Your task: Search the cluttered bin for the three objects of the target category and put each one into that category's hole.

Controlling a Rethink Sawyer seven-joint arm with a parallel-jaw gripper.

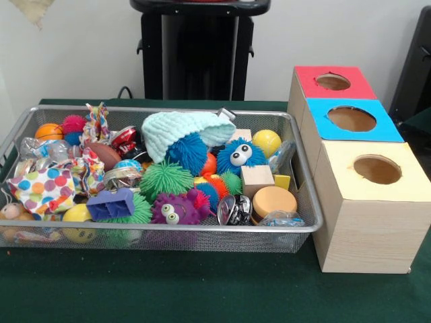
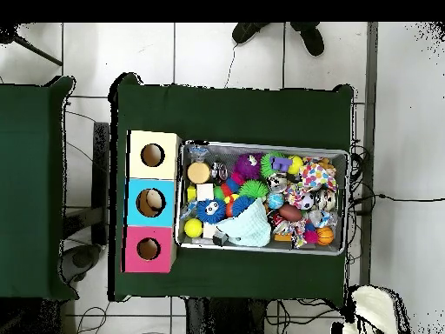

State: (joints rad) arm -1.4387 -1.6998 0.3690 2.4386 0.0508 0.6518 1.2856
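Observation:
A wire mesh bin (image 1: pixel 202 229) on the green table is packed with clutter. In it lie a mint knit hat (image 1: pixel 176 128), a blue spiky ball with eyes (image 1: pixel 237 156), a purple spiky ball with eyes (image 1: pixel 174 210), a green spiky ball (image 1: pixel 165 178), a yellow ball (image 1: pixel 267 141), a wooden cube (image 1: pixel 256 180), a tan cylinder (image 1: pixel 273 200) and a purple foam block (image 1: pixel 111 204). Beside the bin stand three wooden boxes with a round hole each: red (image 1: pixel 311 78), blue (image 1: pixel 321 116) and yellow (image 1: pixel 339 168). Only the overhead view shows the gripper, holding a cream cloth at the lower right edge.
The bin's other end holds a polka-dot cloth (image 1: pixel 44 188), a small orange basketball (image 1: pixel 48 131) and a brown football (image 1: pixel 104 155). From overhead the boxes (image 2: pixel 137 202) line the bin's (image 2: pixel 261 145) left side. A person's shoes (image 2: pixel 308 36) show beyond the table.

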